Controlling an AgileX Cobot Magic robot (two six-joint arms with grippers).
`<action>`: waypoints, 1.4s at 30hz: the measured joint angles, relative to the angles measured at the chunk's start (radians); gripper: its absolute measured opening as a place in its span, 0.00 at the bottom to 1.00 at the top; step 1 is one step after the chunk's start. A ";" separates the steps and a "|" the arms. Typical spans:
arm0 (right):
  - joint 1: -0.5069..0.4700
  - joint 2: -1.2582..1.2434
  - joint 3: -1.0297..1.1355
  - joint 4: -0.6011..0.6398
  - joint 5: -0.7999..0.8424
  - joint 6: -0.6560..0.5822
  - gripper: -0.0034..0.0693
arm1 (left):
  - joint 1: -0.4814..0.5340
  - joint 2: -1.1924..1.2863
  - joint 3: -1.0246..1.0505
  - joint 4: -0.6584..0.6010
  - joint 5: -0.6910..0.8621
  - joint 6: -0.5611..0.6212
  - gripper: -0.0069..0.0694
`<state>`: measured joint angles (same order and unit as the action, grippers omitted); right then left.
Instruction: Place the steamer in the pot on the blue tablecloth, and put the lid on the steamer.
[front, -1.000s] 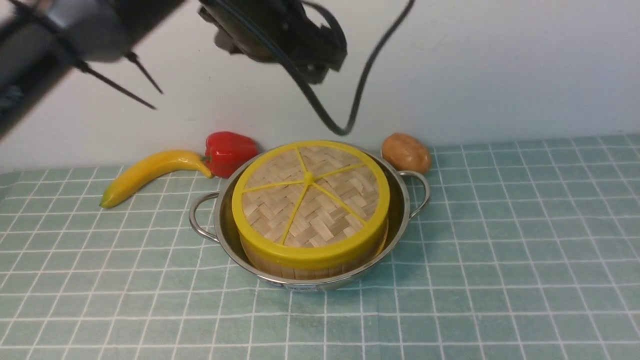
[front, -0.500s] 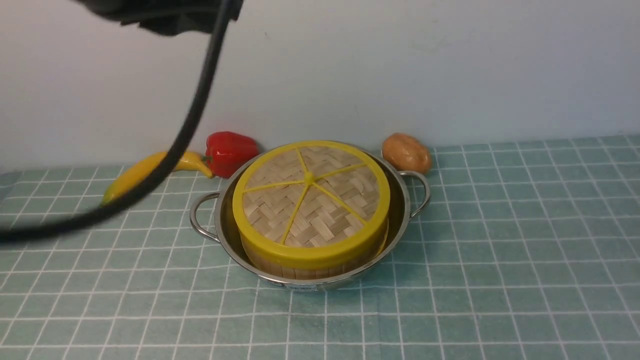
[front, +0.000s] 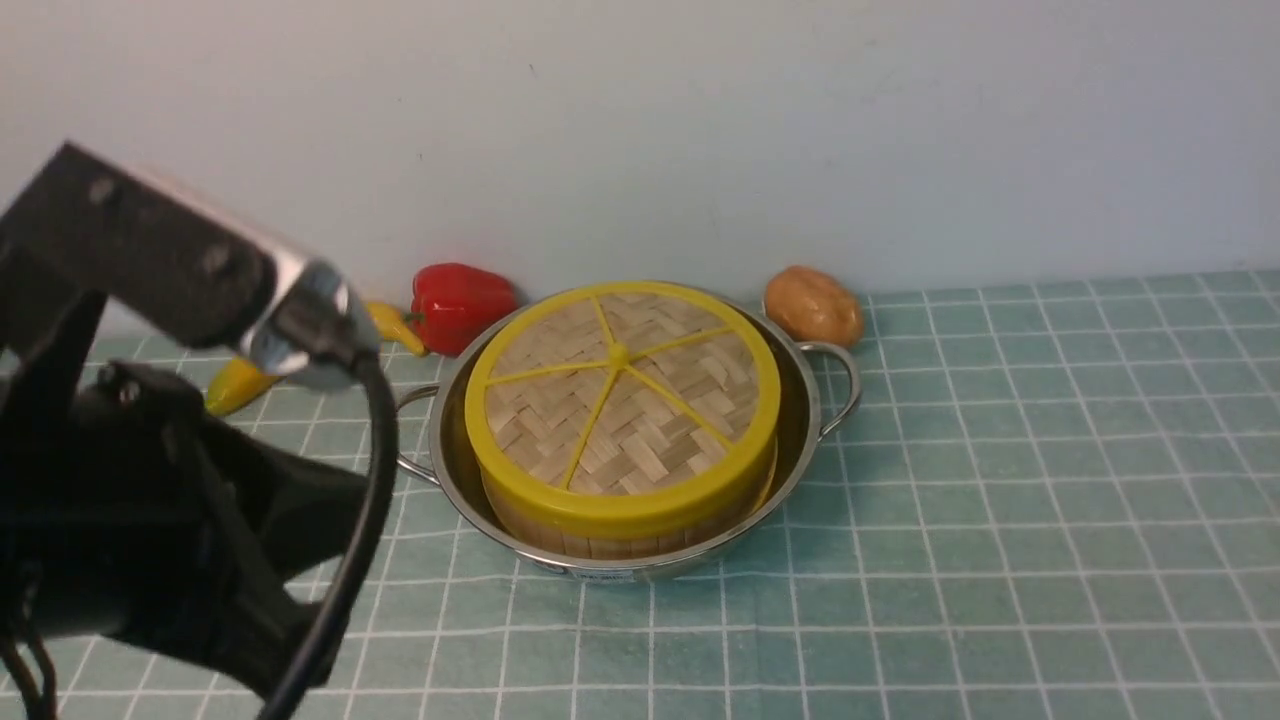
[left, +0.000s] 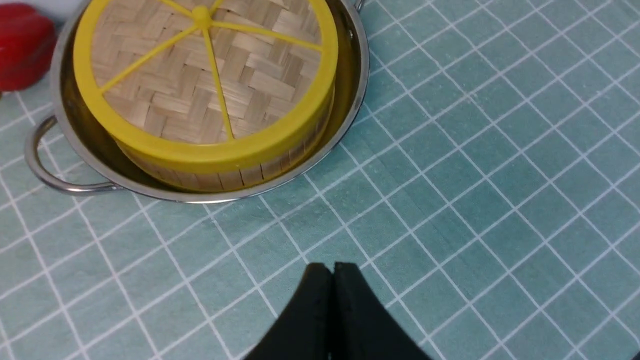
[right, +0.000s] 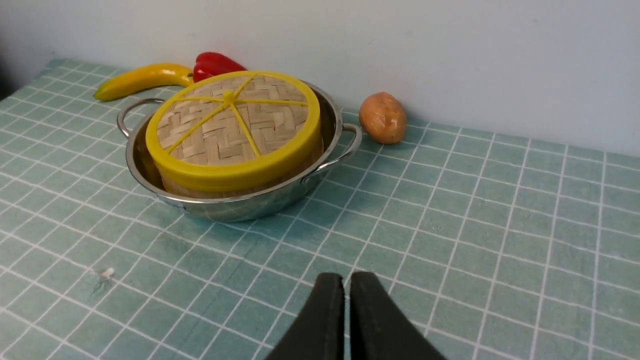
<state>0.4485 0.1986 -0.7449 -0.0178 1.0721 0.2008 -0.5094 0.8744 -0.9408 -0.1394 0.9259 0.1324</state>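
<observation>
the lidded steamer (left: 220, 165) lies well apart from the left pincer (left: 331, 280).

shiny metal pot (front: 807, 430), woven bamboo lid (front: 540, 420), apparently matt tablecloth (front: 1000, 480)

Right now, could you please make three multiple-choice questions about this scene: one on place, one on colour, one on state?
1. Where is the steamer?
A) on the bare cloth
B) inside the pot
C) behind the potato

2. Which colour is the lid's rim?
A) yellow
B) red
C) white

3. How is the left gripper?
A) wide open
B) holding the lid
C) shut, holding nothing

1 B: the steamer's wall shows inside the pot.
2 A: the lid has a yellow rim.
3 C: the left gripper's fingertips meet over bare cloth.
</observation>
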 joint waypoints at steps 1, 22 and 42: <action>0.000 0.000 0.000 0.004 0.000 0.002 0.11 | 0.000 -0.025 0.038 -0.009 -0.048 0.001 0.06; 0.000 0.000 0.000 0.199 0.000 0.004 0.27 | 0.021 -0.109 0.142 0.003 -0.129 0.029 0.09; 0.000 0.000 0.000 0.199 0.000 0.004 0.38 | 0.615 -0.799 0.804 0.195 -0.518 0.122 0.13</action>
<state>0.4485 0.1986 -0.7449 0.1810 1.0721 0.2051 0.1060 0.0756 -0.1367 0.0553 0.4077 0.2547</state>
